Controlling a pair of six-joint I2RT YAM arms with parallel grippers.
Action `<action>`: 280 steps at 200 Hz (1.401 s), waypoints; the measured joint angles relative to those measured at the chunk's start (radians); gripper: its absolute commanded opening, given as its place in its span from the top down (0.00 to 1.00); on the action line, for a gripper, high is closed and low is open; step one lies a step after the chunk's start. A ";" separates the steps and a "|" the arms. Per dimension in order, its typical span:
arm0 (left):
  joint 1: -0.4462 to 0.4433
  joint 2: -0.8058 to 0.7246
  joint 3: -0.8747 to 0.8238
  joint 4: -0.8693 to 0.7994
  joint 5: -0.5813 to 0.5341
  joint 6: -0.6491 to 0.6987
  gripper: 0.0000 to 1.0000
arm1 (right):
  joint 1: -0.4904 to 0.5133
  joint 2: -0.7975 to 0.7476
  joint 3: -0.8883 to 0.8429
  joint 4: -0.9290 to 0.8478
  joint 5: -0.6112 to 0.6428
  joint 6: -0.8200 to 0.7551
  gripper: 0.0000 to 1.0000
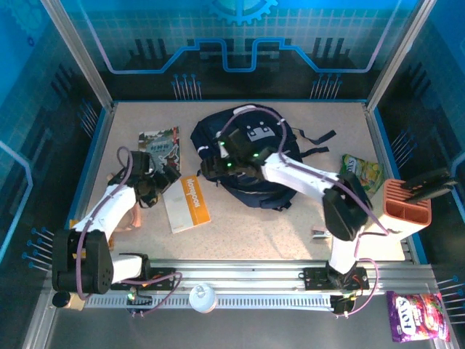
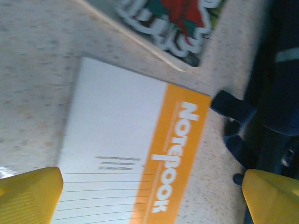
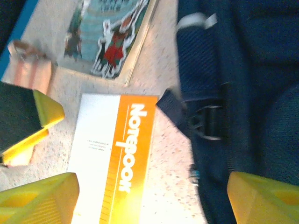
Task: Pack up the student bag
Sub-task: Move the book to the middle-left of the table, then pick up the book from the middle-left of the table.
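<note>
Student bag | on speckled beige table | blue panel walls around

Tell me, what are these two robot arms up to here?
They are packing a school bag. The student bag lies in the middle of the table, with an orange-and-white notebook and a picture book lying beside it. The left gripper hangs open over the notebook; the right gripper is open at the bag's edge. Neither holds anything.
</note>
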 measured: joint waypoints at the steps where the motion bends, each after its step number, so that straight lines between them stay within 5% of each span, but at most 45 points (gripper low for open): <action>1: 0.002 -0.001 -0.002 0.000 0.000 0.000 0.01 | 0.002 0.004 0.003 -0.003 -0.001 0.000 0.18; 126: 0.039 0.021 -0.126 -0.007 0.051 0.065 0.32 | 0.102 0.411 0.381 -0.261 -0.036 -0.074 0.60; 196: 0.040 0.076 -0.126 -0.005 0.087 0.087 0.51 | 0.102 0.493 0.437 -0.324 -0.034 -0.084 0.72; 280: 0.041 0.092 -0.126 0.000 0.092 0.087 0.51 | 0.103 0.504 0.457 -0.347 -0.035 -0.084 0.73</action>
